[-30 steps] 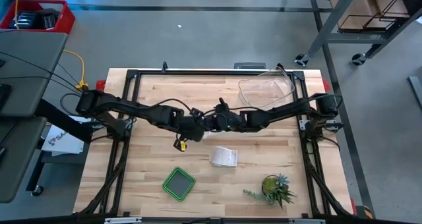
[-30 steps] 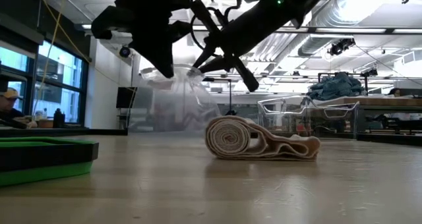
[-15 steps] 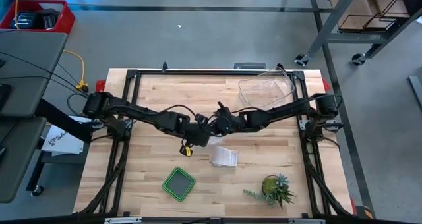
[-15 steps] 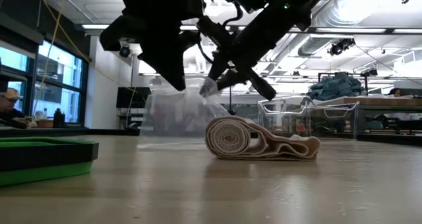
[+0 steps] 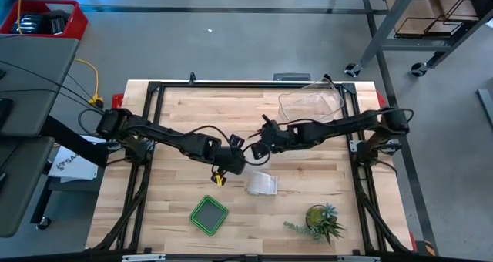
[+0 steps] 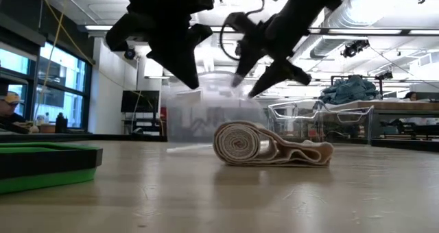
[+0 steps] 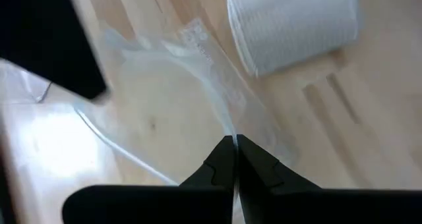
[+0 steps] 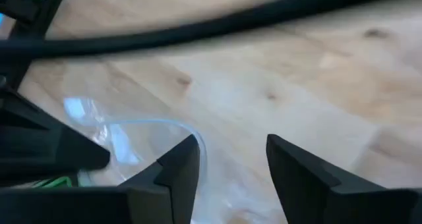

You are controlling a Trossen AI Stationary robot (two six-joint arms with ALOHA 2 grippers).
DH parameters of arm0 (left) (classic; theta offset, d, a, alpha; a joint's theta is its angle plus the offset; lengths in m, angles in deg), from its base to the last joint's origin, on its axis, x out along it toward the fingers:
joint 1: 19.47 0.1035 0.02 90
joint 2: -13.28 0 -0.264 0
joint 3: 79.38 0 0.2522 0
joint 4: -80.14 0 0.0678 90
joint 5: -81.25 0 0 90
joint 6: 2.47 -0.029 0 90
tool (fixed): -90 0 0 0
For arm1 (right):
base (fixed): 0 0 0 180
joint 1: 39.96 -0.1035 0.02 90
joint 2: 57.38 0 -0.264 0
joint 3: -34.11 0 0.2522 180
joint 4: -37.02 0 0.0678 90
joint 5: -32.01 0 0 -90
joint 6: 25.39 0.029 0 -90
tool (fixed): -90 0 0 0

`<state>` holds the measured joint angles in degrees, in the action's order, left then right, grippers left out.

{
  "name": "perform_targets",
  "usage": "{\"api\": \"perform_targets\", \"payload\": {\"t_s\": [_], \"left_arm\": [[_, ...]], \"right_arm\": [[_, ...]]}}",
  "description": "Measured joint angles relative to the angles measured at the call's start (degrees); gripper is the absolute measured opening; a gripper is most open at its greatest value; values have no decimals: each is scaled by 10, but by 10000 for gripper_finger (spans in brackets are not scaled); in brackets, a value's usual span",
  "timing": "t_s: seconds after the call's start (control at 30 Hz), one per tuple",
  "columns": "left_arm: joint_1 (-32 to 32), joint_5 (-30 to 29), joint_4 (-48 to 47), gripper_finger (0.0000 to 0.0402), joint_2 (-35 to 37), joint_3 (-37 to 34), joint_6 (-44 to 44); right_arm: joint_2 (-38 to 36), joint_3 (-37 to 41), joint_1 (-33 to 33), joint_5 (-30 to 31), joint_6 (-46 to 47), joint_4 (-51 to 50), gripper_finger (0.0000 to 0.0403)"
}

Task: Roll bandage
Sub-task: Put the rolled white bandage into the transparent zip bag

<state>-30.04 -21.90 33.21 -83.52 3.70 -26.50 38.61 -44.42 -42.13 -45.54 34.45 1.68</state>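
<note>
The bandage [image 5: 262, 183] is a white gauze band, partly rolled: the roll [image 6: 236, 144] rests on its side on the wooden table and its loose folded tail [image 6: 302, 154] lies flat beside it. It also shows in the left wrist view as the bandage [image 7: 290, 23]. My left gripper [image 5: 231, 163] hangs just left of it, shut on a clear plastic bag [image 6: 209, 120]. My right gripper [image 5: 258, 149] stands open a little beyond the bandage, above the table, with nothing between its fingers [image 8: 171, 168]. My left gripper pinches the bag's thin top edge [image 7: 227, 128] between its two shut fingers, slanting down from the table's left. The bag hangs slack below the fingers, and its lower part [image 6: 206, 140] reaches the table just left of the roll.
A clear plastic tub [image 5: 310, 104] stands at the far right. A green tray [image 5: 209, 214] lies near the front edge, left of the bandage, and a small potted plant [image 5: 320, 220] to its right. Black frame rails [image 5: 146, 139] run along both table sides.
My right gripper has opened and let go of the bag, and has drawn back toward the table's right. My left gripper has carried the bag toward the near edge and the bandage; the bag now hangs from it alone. The bandage has not moved.
</note>
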Motion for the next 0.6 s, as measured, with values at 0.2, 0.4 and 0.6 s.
{"api": "perform_targets", "payload": {"t_s": [0.2,0.4,0.6], "left_arm": [[-5,-36,-50,0,0,1,-39],[-24,-54,-108,0,0,0,-111],[-32,-58,-109,0,0,2,-154]], "right_arm": [[-47,-1,3,30,-26,-57,169],[-56,-1,0,28,-58,-72,169],[-55,-1,-27,24,-22,-59,169]]}}
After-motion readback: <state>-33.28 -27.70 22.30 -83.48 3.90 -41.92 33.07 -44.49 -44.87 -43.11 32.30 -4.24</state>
